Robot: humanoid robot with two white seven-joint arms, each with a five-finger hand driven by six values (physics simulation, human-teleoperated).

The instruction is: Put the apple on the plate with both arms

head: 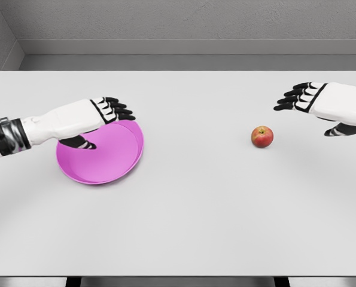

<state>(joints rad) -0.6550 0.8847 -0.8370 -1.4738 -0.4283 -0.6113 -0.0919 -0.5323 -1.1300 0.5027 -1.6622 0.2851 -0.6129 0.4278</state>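
Red apple (262,137) on table, near right fingers (291,99), untouched

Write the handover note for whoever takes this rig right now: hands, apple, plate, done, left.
Left hand: open, over the far rim of the pink plate; whether it touches the plate is unclear.
Right hand: open, holding nothing, beyond and to the right of the apple.
Apple: upright on the table, well right of the plate.
Done: nothing placed.
Left: grasp apple, set it on the plate.
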